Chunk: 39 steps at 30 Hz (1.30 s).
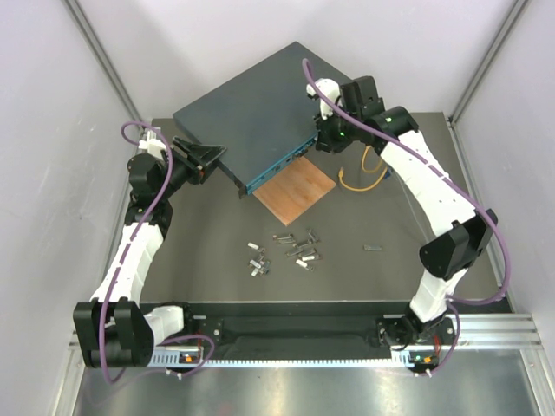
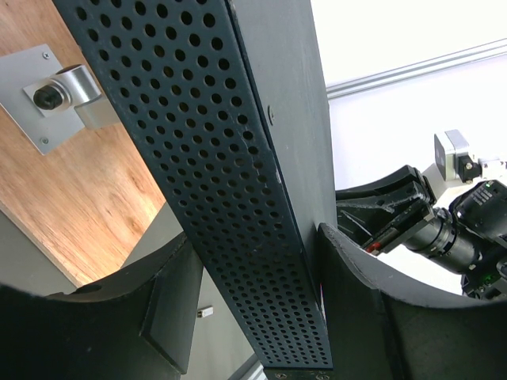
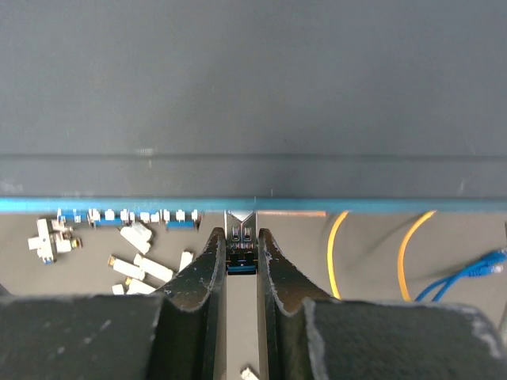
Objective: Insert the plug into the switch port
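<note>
Left tool (image 2: 257,297) seemingly clamps switch (image 1: 251,108); right tool (image 3: 242,269) pinches plug (image 3: 242,245); board (image 1: 297,191), connectors (image 1: 295,247) nearby.

Matt dark painted-metal switch (image 1: 260,121) with perforated side, smooth wood-grain board (image 1: 295,191), shiny metal plug (image 3: 240,232), matt grey table (image 1: 373,277).

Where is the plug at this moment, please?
The plug is pinched in the right gripper. The right wrist view shows it at the teal front edge of the switch, left of the yellow cable.
</note>
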### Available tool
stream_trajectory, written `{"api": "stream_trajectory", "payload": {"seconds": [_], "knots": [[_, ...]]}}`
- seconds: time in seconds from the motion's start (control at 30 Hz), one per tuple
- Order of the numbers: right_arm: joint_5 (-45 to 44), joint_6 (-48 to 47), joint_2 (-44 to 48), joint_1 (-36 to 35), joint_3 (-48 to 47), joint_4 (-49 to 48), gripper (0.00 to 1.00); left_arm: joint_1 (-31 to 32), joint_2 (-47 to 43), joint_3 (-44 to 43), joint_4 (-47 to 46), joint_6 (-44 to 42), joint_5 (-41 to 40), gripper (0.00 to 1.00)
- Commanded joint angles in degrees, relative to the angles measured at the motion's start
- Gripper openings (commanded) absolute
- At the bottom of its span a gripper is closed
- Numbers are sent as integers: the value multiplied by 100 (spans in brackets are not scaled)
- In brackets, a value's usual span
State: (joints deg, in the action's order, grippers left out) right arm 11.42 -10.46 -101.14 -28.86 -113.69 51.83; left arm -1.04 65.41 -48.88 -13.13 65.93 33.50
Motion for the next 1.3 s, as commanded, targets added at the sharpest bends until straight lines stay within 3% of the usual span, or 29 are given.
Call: {"api": "stream_trajectory", "payload": {"seconds": [0.0, 0.1, 0.23, 0.5, 0.6, 0.87, 1.03, 1.27], "knots": [[88, -44, -107, -93, -478, -1281, 0, 86, 130, 89, -164, -441, -27, 0], [88, -61, -195, -111, -637, -1307, 0, 77, 130, 72, -147, -458, -36, 0], [36, -140, -169, -120, -628, -1272, 7, 77, 121, 81, -138, -458, -36, 0], [-87, -360, 507, 73, 267, -1027, 46, 77, 121, 54, -129, -458, -27, 0], [9, -413, 797, 257, 540, -851, 52, 86, 122, 37, -120, -476, -19, 0], [405, -580, 1018, 460, 857, -534, 49, 86, 148, 28, -111, -476, -36, 0], [571, -309, 685, 460, 551, -613, 32, 78, 156, 28, -120, -494, -19, 0], [836, -106, 323, 434, 128, -622, 27, 86, 148, 10, -94, -520, -36, 0]]}}
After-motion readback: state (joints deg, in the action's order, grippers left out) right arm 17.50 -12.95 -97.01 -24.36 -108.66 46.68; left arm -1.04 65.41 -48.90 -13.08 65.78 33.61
